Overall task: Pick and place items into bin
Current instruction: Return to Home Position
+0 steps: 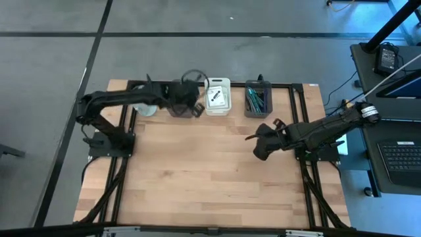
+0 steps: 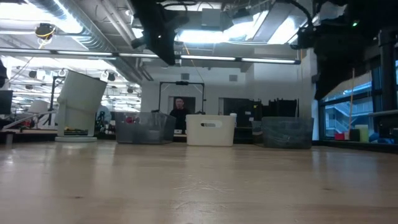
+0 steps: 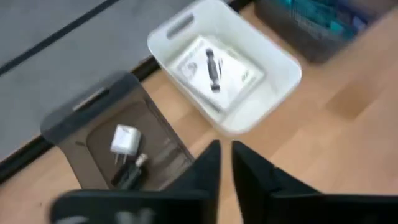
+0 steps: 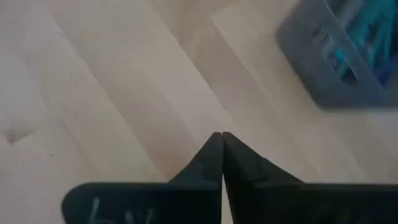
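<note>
Left claw: the left claw [image 3: 225,148] sits low in the centre of the left wrist view, above the near edge of the dark bin [image 3: 68,118]. Its fingers are all but pressed together with a thin slit between them, and it pinches nothing.
Right claw: the right claw [image 4: 222,137] is at the bottom centre of the right wrist view, over bare table [image 1: 197,178]. It is pressed together and empty. In the high view it lies right of centre, well apart from the bins.
White packet: the white packet [image 3: 214,65] lies flat in the white bin [image 3: 261,106], upper centre of the frame, with its black mark facing up. It looks light and stiff with slick faces, so it is best pinched across two opposite edges.
Plug adapter: the white adapter [image 3: 124,138] lies in the dark bin at lower left, just beside a black piece [image 3: 129,175]. It looks hard, smooth and small, so grip it across the flat sides of its body.
Pens: the teal pens [image 3: 314,12] are in the grey bin [image 3: 298,37] at upper right. They are likely stiff, straight and slim, so take the bundle at its middle.
Stage: every item in view lies in a bin, so the sorting looks finished.
</note>
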Robot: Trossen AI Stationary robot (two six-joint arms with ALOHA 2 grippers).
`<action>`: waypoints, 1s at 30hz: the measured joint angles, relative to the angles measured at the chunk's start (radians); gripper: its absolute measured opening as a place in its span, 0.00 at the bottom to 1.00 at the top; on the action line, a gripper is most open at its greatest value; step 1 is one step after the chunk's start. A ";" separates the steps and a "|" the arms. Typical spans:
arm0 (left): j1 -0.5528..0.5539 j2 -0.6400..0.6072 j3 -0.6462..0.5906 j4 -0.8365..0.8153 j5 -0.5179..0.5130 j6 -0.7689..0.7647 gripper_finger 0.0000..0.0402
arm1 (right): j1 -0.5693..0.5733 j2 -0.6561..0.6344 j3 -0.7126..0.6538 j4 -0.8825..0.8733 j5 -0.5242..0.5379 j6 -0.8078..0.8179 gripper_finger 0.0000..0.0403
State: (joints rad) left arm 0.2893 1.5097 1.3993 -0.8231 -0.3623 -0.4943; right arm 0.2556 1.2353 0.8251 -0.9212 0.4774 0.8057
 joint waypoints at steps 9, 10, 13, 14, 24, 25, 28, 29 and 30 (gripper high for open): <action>-0.213 0.000 -0.180 0.043 0.035 -0.036 0.00 | -0.134 -0.017 -0.217 0.435 -0.240 -0.421 0.01; -0.232 0.000 -0.201 0.044 0.054 -0.002 0.00 | -0.141 -0.027 -0.235 0.483 -0.263 -0.455 0.01; -0.284 0.000 -0.275 0.049 0.141 0.105 0.00 | -0.163 -0.067 -0.297 0.638 -0.335 -0.561 0.00; -0.297 0.000 -0.304 0.054 0.160 0.117 0.00 | -0.169 -0.081 -0.319 0.686 -0.355 -0.580 0.00; -0.358 -0.009 -0.670 0.542 0.255 0.210 0.00 | -0.226 -0.243 -0.447 0.802 -0.464 -0.578 0.00; -0.357 -0.018 -0.711 0.617 0.260 0.214 0.00 | -0.228 -0.261 -0.449 0.806 -0.463 -0.568 0.00; -0.345 -0.076 -0.829 0.817 0.261 0.244 0.00 | -0.227 -0.313 -0.452 0.807 -0.464 -0.545 0.00; -0.338 -0.104 -0.868 0.873 0.261 0.261 0.00 | -0.227 -0.327 -0.452 0.807 -0.464 -0.545 0.00; -0.328 -0.138 -0.907 0.916 0.261 0.276 0.00 | -0.227 -0.342 -0.452 0.805 -0.464 -0.545 0.00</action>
State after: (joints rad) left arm -0.0386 1.3716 0.4926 0.0924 -0.1013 -0.2179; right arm 0.0288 0.8929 0.3729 -0.1163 0.0135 0.2604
